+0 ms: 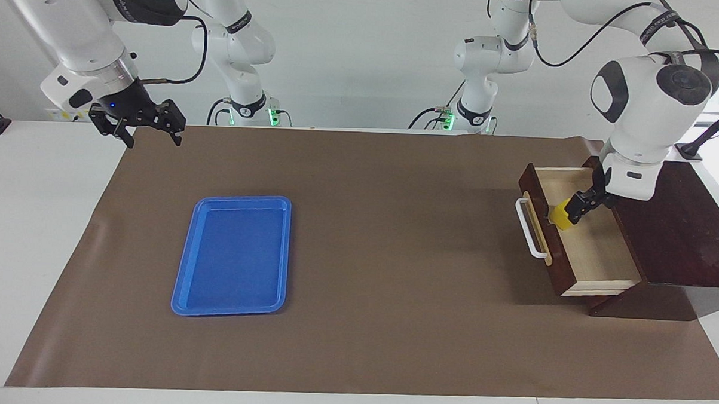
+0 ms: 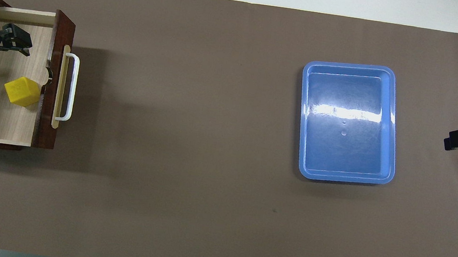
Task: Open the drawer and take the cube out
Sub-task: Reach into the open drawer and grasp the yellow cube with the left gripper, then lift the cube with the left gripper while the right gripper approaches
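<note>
The drawer [image 1: 591,246] stands pulled out of its cabinet [image 1: 670,219] at the left arm's end of the table [image 1: 35,226]. Its long axis runs nearer-to-farther from the robots, and its front, with a white bar handle [image 1: 531,228] on a tan strip, points toward the right arm's end. It is dark reddish-brown outside, pale wood inside. The cube [image 2: 22,91] is small and bright yellow; it sits on the drawer floor, turned slightly askew to the walls, close against the front wall. The left tool [image 1: 579,207] hangs over the open drawer, fingers apart, holding nothing; it does not touch the cube. The right tool [image 1: 140,124] waits, fingers apart and empty, over the table's edge at its own end, well apart from a blue tray [image 1: 233,255] on the brown mat [image 1: 379,322].
</note>
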Robot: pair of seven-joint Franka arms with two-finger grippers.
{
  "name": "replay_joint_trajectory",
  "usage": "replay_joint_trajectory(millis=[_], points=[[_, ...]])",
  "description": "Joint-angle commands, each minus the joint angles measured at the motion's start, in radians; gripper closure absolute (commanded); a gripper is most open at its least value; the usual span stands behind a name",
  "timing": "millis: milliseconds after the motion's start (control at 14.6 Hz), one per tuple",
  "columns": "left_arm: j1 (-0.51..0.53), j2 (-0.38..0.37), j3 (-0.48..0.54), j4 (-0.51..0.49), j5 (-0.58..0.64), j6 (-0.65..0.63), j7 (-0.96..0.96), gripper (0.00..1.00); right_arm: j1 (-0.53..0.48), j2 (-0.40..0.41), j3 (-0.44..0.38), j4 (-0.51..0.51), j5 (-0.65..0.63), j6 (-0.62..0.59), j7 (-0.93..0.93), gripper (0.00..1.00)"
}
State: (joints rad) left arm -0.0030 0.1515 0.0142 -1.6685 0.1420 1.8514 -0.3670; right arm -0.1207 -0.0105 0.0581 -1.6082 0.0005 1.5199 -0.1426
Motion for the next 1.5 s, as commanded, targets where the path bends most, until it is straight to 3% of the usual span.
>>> replay_joint_trajectory(millis=[0, 205, 546, 614, 683, 751, 888, 1161, 1434], points=[[0.021, -0.064, -0.008, -0.168, -0.015, 0.138, -0.006, 0.0, -0.017, -0.017, 0.014, -0.021, -0.01, -0.001, 0.008, 0.0], [0.023, -0.119, -0.008, -0.313, -0.016, 0.218, -0.016, 0.0, -0.019, -0.019, 0.014, -0.024, -0.01, -0.001, 0.009, 0.0], [0.034, -0.121, -0.008, -0.345, -0.016, 0.22, -0.018, 0.0, -0.017, -0.026, 0.016, -0.041, 0.001, 0.002, 0.066, 0.0], [0.032, -0.118, -0.008, -0.346, -0.016, 0.223, -0.021, 0.29, -0.017, -0.028, 0.016, -0.042, 0.001, 0.002, 0.066, 0.0], [0.032, -0.113, -0.008, -0.341, -0.016, 0.221, -0.042, 0.67, -0.017, -0.028, 0.016, -0.042, 0.001, 0.002, 0.066, 0.0], [0.034, -0.112, -0.008, -0.339, -0.016, 0.218, -0.05, 0.98, -0.017, -0.029, 0.016, -0.044, 0.003, 0.002, 0.067, 0.0], [0.044, -0.104, -0.008, -0.307, -0.016, 0.181, -0.05, 1.0, -0.017, -0.031, 0.016, -0.051, 0.016, 0.005, 0.086, 0.0], [0.044, -0.03, -0.008, -0.053, -0.024, -0.077, -0.055, 1.0, -0.005, -0.039, 0.017, -0.07, 0.041, 0.003, 0.231, 0.0], [0.034, -0.108, -0.008, 0.004, -0.079, -0.25, -0.155, 1.0, -0.002, -0.049, 0.026, -0.096, 0.101, 0.005, 0.444, 0.0]])
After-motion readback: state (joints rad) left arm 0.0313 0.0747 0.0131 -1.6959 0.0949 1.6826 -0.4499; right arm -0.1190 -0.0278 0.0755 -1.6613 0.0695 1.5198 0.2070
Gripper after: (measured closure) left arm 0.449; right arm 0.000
